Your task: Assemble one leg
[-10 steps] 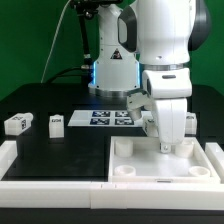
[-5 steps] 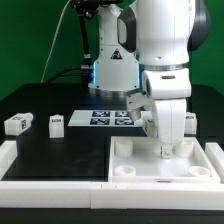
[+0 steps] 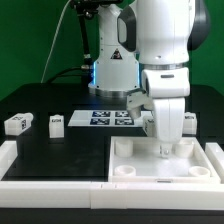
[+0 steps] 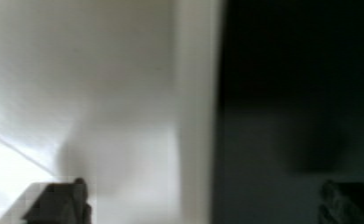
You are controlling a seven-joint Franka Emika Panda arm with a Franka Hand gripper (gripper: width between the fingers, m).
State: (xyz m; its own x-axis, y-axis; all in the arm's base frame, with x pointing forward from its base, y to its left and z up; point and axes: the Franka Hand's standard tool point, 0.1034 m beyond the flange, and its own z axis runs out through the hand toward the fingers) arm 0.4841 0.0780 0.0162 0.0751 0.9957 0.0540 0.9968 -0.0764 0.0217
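Straddling far wall of large white square tray (image 3: 140, 172), gripper (image 3: 166, 147) spread wide, holding nothing. No leg stands between fingers; tray sockets look empty.

no white leg stands upright in tray corner.

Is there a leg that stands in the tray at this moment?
In the exterior view, no leg stands in the tray; its far right corner socket is empty.
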